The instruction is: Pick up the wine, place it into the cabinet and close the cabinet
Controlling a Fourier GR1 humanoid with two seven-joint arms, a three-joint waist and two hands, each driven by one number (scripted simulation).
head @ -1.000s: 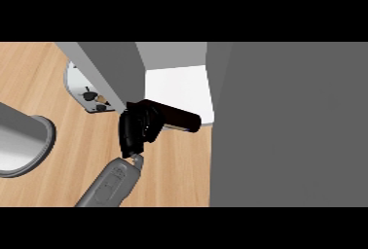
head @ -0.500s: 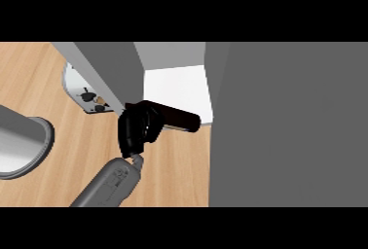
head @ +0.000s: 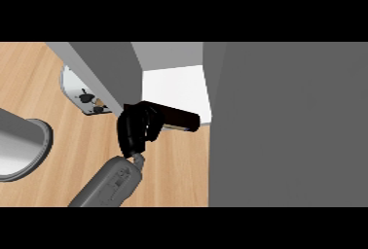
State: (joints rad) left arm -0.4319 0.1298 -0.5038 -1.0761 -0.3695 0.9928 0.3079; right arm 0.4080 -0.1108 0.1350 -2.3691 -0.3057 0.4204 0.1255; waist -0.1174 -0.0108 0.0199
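Counter (head: 173, 170): light wood, grain running roughly along the view's vertical, fills the left and lower middle. Large flat dark grey panel (head: 287, 126) covers the whole right side, top to bottom. Lighter grey slab (head: 101, 68) angles in from the top left. Between the two, a white surface (head: 176, 90), evenly lit. Grey round-rimmed vessel (head: 22, 151) at the left edge, cut off. Small silver fixture with dark knobs (head: 82, 95) on the counter beside the slab. Light is flat, shadows soft.
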